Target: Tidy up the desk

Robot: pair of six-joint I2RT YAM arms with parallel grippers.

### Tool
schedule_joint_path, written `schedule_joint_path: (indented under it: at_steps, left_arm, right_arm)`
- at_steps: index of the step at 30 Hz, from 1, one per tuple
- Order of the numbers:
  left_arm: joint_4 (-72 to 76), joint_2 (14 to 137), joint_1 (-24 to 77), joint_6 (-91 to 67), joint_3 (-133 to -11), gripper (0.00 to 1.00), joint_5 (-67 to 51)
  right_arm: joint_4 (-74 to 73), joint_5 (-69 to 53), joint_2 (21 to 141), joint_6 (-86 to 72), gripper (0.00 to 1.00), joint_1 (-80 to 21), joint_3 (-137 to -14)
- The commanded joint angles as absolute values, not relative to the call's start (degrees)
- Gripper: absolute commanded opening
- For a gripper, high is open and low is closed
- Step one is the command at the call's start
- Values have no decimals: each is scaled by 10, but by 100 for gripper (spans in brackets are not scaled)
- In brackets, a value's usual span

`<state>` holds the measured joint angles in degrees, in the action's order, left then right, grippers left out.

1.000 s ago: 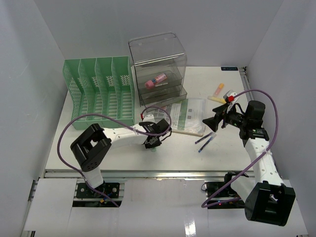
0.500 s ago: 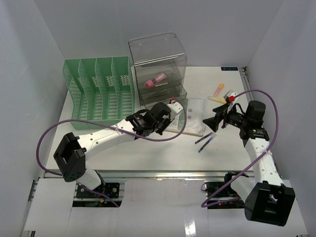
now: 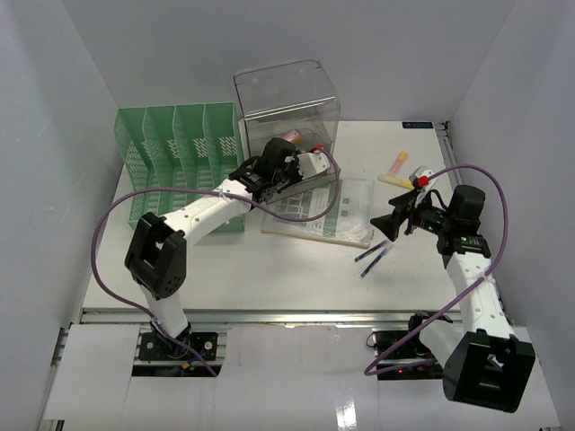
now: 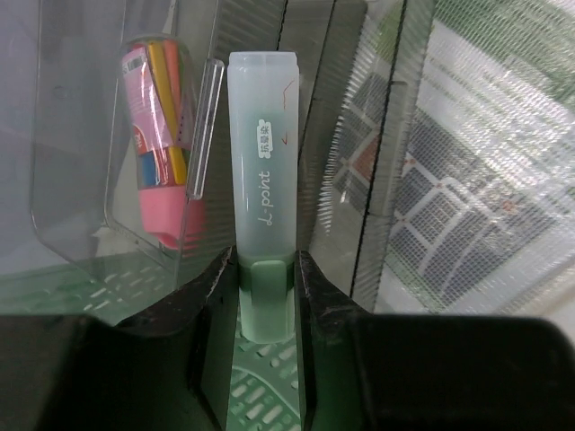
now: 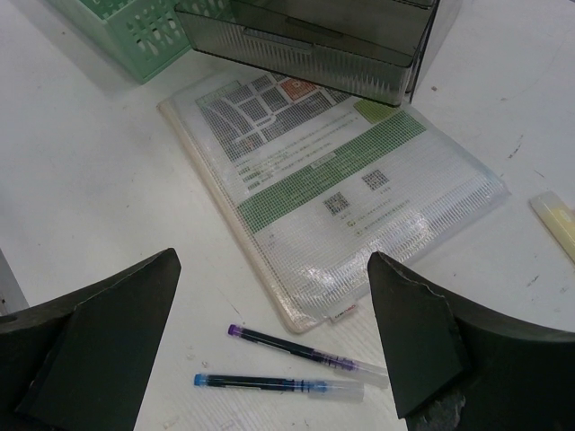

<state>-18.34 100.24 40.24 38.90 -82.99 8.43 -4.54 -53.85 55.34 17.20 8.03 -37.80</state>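
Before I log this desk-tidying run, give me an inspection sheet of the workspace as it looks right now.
Surface: white desk, partly covered.
Job's things: green highlighter held at the clear drawer box; pink pack inside it.
Clutter: document pouch, purple pen, blue pen loose; green file rack at left.
Grippers: left gripper fingers shut on the highlighter; right gripper open near the pens.
Cables: a purple cable loops from each arm.
Surroundings: white walls; yellow and orange-pink highlighters at the back right of the desk.

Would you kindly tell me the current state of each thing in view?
left gripper, shut on the green highlighter.
right gripper, open, empty.
drawer box, one drawer pulled open, pink pack inside.
folder, lying flat on the desk.
purple pen, blue pen, yellow and orange-pink highlighters, lying loose on the desk.
file rack, upright.
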Motion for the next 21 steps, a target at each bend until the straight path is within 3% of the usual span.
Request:
schedule_joint_path:
  at_steps: [1,2,4,12,15,21]
  left_arm:
    - [-169,1035,392,442,-867,0,75]
    - [-169,1040,389,440,-868,2,73]
    - [-162,1047,388,430,-871,14,72]
    - [-118,1031,388,373,-864,81,114]
    - [-117,1015,388,356,-862,98,107]
    - [-138,915,388,217,-831,98,86]
  right_arm:
    - [-44,-551,545,182,91,88,-376]
    - [-44,-552,544,182,91,90,-376]
    - [-46,-554,544,185,92,91,-376]
    - [-71,-566,546,224,94,96,-383]
    - [-110,-583,552,278,95,96,-400]
    - [-246,-542,631,441,97,95,-523]
